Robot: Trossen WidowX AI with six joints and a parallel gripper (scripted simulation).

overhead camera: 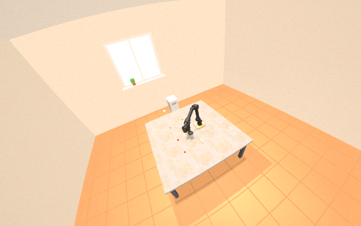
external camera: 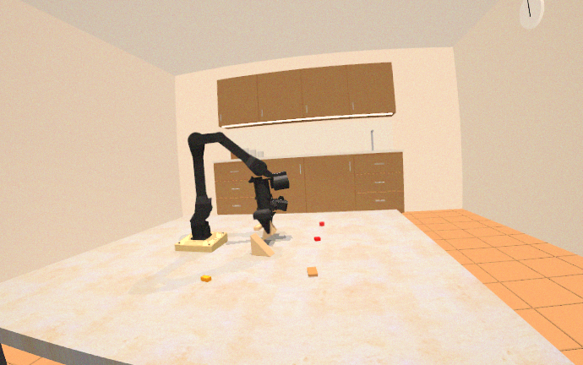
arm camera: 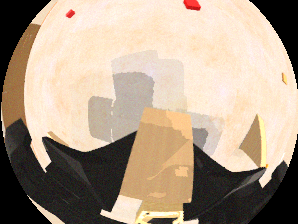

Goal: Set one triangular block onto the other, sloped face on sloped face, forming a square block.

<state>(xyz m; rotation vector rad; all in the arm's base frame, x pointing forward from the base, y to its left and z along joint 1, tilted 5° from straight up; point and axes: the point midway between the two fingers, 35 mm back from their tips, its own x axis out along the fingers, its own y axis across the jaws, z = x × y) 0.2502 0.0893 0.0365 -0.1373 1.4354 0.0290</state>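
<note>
My gripper (external camera: 267,226) (overhead camera: 188,133) (arm camera: 161,137) is shut on one tan triangular block (external camera: 269,231) (arm camera: 160,163) and holds it a little above the table (external camera: 387,279); its shadow lies on the table below. In the wrist view the block fills the space between the two dark fingers. The other tan triangular block (external camera: 260,247) (arm camera: 254,137) rests on the table just beside the gripper, on the near side in the exterior view, with its slope facing up. It is apart from the held block.
The arm's wooden base plate (external camera: 200,242) (overhead camera: 199,125) stands close by. Two red cubes (external camera: 321,223) (external camera: 317,238), an orange block (external camera: 312,271), a yellow block (external camera: 205,278) and a small tan piece (external camera: 258,226) lie scattered on the table.
</note>
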